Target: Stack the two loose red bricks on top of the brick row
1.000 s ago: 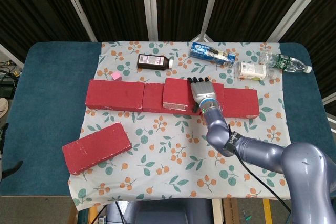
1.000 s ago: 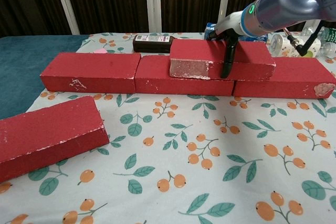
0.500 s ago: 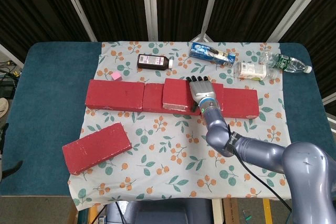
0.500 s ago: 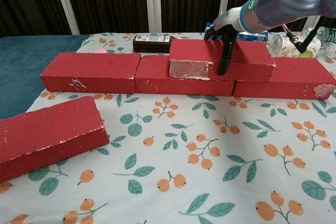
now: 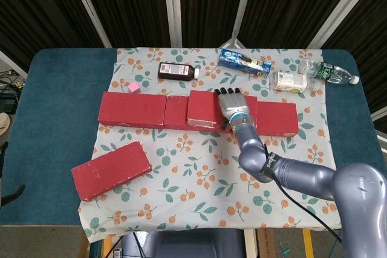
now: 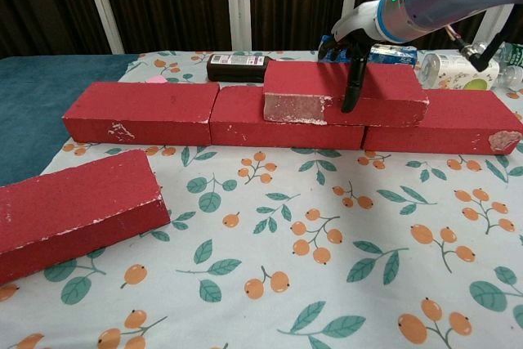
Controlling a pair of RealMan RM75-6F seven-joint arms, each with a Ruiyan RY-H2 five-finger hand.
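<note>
Three red bricks form the brick row (image 5: 133, 110) (image 6: 139, 108) across the flowered cloth. A further red brick (image 5: 202, 108) (image 6: 302, 87) lies on top of the row, over its middle and right part. My right hand (image 5: 233, 104) (image 6: 351, 46) lies over this stacked brick, with the thumb down its front face and the fingers over its back edge. The other loose red brick (image 5: 110, 170) (image 6: 73, 210) lies at an angle at the cloth's near left, far from the hand. My left hand shows at the left edge of the head view.
Behind the row lie a brown bottle (image 5: 178, 71) (image 6: 237, 67), a small pink cube (image 5: 133, 88), a blue box (image 5: 245, 62), a white can (image 5: 290, 80) and a clear plastic bottle (image 5: 332, 74). The flowered cloth (image 5: 199, 191) covers a teal table.
My right wrist and forearm have risen a little in the chest view, the thumb tip sliding slightly up the brick's front face. Both bricks stayed in place.
</note>
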